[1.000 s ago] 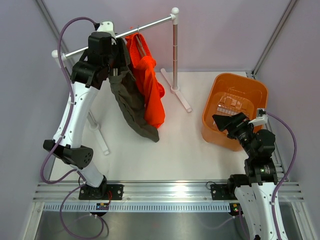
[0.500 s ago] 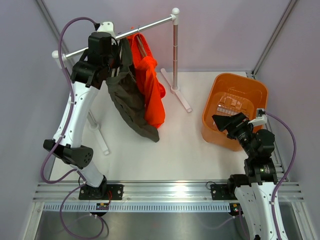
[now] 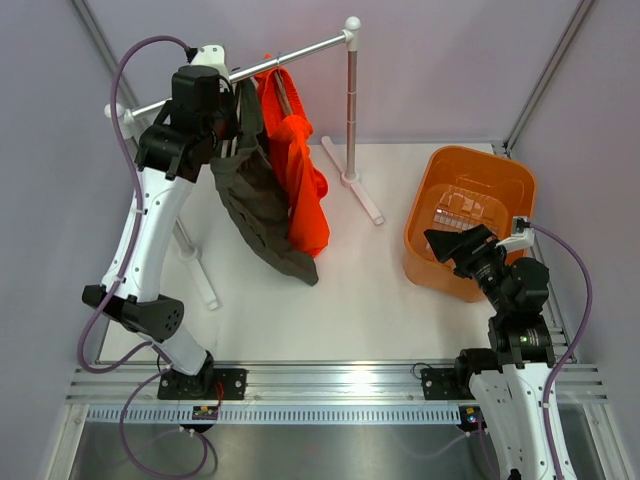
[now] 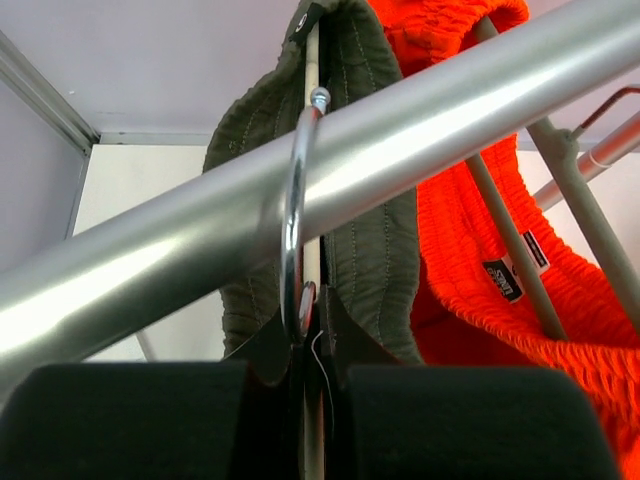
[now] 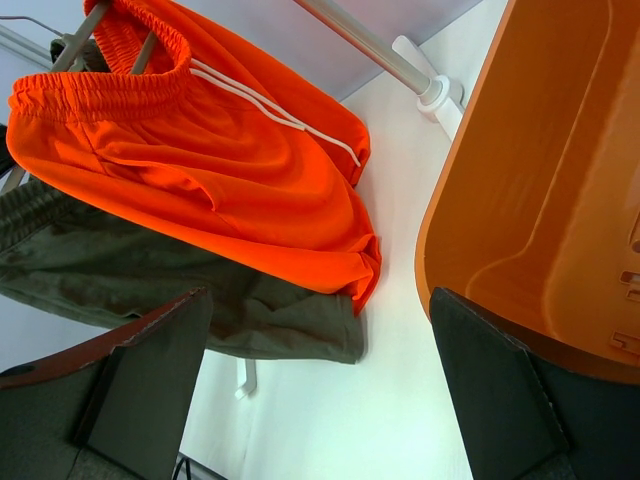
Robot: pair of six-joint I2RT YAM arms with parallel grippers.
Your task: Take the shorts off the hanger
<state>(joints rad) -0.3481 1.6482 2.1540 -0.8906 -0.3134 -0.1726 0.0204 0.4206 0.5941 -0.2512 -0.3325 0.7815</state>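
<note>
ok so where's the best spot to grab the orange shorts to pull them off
The free lower leg hem of the shorts, from the basket side with the open right tool. The waistband is bunched over the hanger at the rail, and the olive garment covers the left face.

I see a silver clothes rail (image 3: pixel 310 46) on white feet at about eleven o'clock on the white desk (image 3: pixel 350 290), with an olive-green garment (image 3: pixel 255 205) hanging from it. An orange plastic basket (image 3: pixel 420 215) sits at three o'clock, well apart from the rail.
</note>
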